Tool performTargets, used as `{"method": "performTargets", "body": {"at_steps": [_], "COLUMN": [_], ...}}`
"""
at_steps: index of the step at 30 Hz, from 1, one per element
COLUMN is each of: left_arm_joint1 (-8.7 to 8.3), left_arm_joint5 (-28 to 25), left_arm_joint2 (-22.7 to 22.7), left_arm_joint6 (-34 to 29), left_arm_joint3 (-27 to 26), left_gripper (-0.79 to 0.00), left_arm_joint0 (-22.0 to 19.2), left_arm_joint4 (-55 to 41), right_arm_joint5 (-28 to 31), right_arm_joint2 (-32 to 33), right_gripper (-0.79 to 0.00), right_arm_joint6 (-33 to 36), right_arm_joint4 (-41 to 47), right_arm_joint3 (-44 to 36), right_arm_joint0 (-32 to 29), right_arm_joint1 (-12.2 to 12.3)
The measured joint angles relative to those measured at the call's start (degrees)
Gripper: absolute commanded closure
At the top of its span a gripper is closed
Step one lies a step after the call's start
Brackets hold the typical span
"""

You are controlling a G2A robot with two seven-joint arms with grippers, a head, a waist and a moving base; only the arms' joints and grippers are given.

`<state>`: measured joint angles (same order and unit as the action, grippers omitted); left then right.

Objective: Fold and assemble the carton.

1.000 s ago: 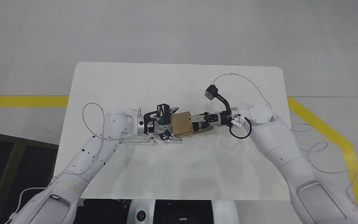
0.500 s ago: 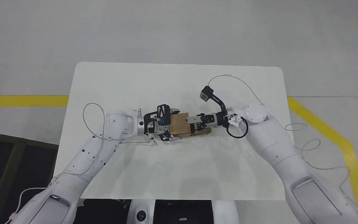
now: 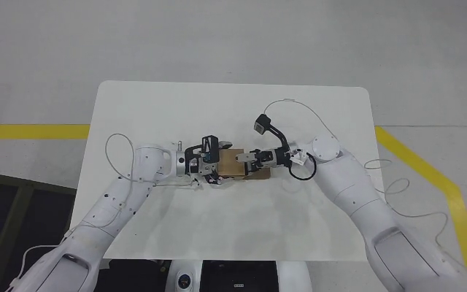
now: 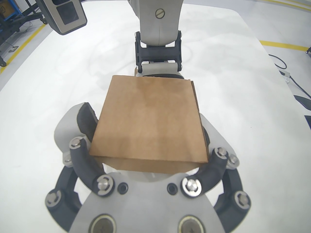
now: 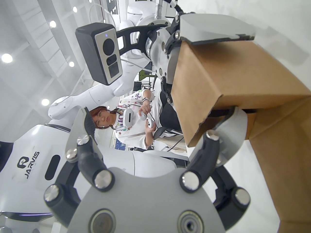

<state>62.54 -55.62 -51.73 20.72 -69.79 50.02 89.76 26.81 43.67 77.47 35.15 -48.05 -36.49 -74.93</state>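
Spanning the gap between the two arms at the middle of the white surface [image 3: 219, 109], the brown carton [image 3: 235, 163] has the open fingers [image 4: 83, 120] of the left gripper [image 4: 145, 124] around its left end. The fingers [image 5: 83, 132] of the right gripper [image 5: 158, 120] are spread wide — one is tucked under an open flap [image 5: 194, 112], the other is seen free. Plain panels are partly squared up, the right end unclosed.

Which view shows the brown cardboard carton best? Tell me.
Left wrist view: the brown cardboard carton shows one whole flat panel, close and unblocked. The right wrist view crops it, showing an open end; the top view shows it small, partly covered.
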Motion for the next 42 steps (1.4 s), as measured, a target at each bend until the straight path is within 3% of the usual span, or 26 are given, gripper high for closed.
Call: {"method": "performTargets", "body": {"at_steps": [17, 27, 42], "left_arm_joint1": [-0.33, -0.37, -0.53], "left_arm_joint5": [-1.14, -0.66, -0.24], "left_arm_joint2": [-0.11, -0.07, -0.11], "left_arm_joint6": [-0.1, -0.44, -0.62], "left_arm_joint3": [0.23, 0.16, 0.31], "left_gripper": [-0.785, -0.785, -0.785], "left_arm_joint0": [0.23, 0.15, 0.22], "left_arm_joint4": [0.31, 0.38, 0.67], "right_arm_joint5": [0.37, -2.73, -2.54], "right_arm_joint2": [0.18, 4.29, 12.6], "right_gripper": [-0.785, -0.785, -0.785], "right_arm_joint6": [-0.36, 2.73, 2.25], "right_arm_joint4": [0.03, -5.25, -13.41], "right_arm_joint3": [1.41, -1.47, -2.49], "right_arm_joint0": [0.91, 0.94, -1.83], "right_arm_joint1": [-0.98, 2.38, 7.32]}}
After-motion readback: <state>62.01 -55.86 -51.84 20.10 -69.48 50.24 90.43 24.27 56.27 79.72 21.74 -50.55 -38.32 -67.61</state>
